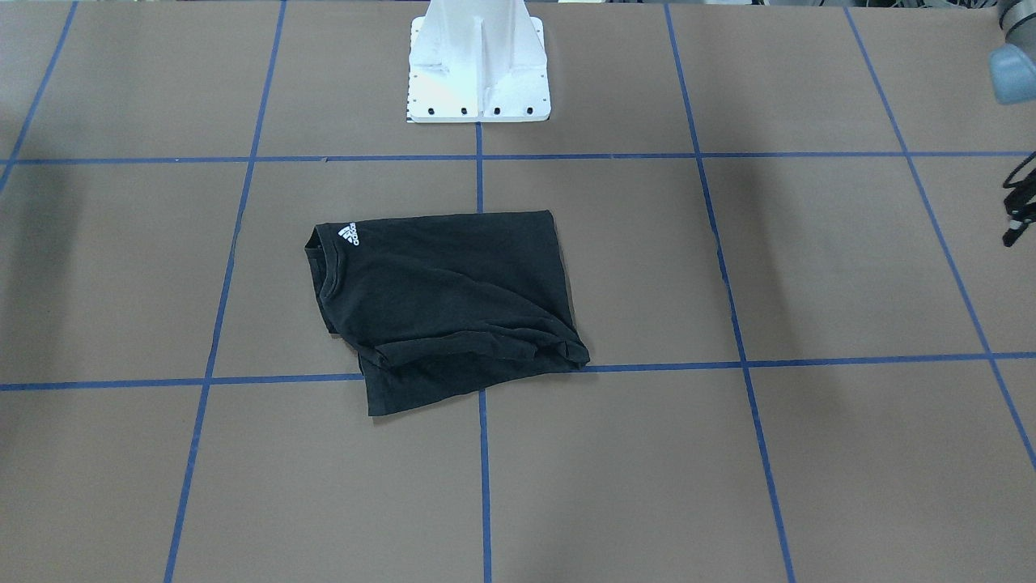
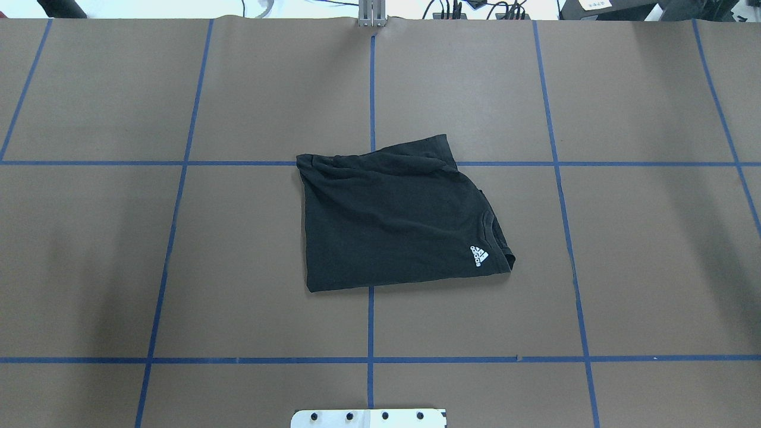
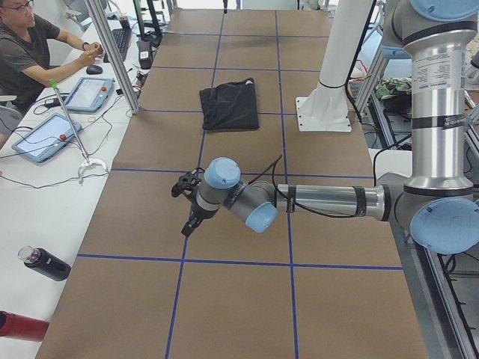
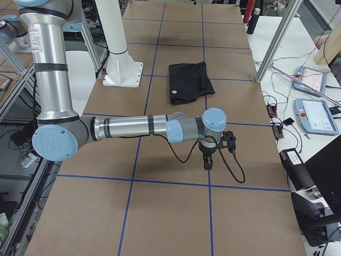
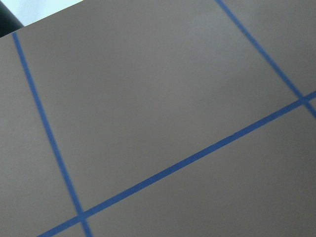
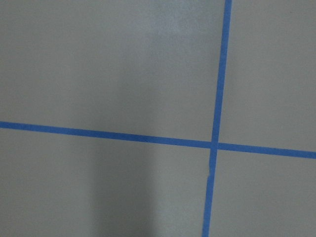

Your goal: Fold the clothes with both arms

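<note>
– Black T-shirt [image 2: 392, 220], one, folded, white logo [image 2: 479, 256] up, lies mid-worktop [image 2: 119, 238].
– Side views add two grippers over bare worktop: left gripper [image 3: 188, 224], right gripper [image 4: 208, 162], both well apart from it. Fingers spread or pressed: cannot tell.

One black T-shirt [image 2: 392, 220], two robot arms [image 3: 329, 200] [image 4: 128, 128], one white base [image 1: 477, 73], two tablets [image 3: 43, 137] [image 3: 90, 93], two bottles [image 3: 41, 263] [image 3: 19, 327], one person [image 3: 22, 66].

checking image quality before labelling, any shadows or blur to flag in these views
Front-facing: soft shadow bands fall on the table either side of the T-shirt, whose folds are faint but whose logo is crisp. Right wrist: a blurry vertical shadow crosses the tape line. Left wrist: even light, slightly soft.
</note>
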Motion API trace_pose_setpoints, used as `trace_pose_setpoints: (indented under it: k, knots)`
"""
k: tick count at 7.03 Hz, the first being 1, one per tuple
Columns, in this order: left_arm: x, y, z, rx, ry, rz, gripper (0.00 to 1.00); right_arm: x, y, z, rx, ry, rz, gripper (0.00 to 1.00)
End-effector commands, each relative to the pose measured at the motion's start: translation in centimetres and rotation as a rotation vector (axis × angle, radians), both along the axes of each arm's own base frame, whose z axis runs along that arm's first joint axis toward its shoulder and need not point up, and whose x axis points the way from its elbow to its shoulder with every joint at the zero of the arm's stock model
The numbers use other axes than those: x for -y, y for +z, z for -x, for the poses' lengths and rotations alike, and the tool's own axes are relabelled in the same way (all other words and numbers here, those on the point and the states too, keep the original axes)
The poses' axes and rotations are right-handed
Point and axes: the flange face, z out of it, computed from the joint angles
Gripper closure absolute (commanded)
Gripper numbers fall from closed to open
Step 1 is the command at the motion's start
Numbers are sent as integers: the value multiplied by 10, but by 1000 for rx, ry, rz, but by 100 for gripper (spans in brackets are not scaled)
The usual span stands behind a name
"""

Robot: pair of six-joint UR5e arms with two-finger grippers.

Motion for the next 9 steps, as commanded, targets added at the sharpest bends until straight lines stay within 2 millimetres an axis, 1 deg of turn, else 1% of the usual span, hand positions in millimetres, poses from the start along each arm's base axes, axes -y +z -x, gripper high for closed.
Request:
trace_pose_setpoints:
  k: [1,3,4,6,8,9]
  knots:
    - [16,14,26,16,-1,112,0,-8,10,-11,-15,-40,16,0]
    - [9,20,31,20,-14,142,0,-10,14,-11,-9,-38,28,0]
    - [10,16,31,13,-13,137,0,-9,12,-10,-7,-40,22,0]
    - [9,15,31,11,-16,145,0,-8,13,-9,-21,-43,16,0]
    - [10,3,31,9,-16,123,0,-8,17,-9,-19,-36,28,0]
    - [10,2,31,9,-15,118,0,-8,17,-8,-19,-36,29,0]
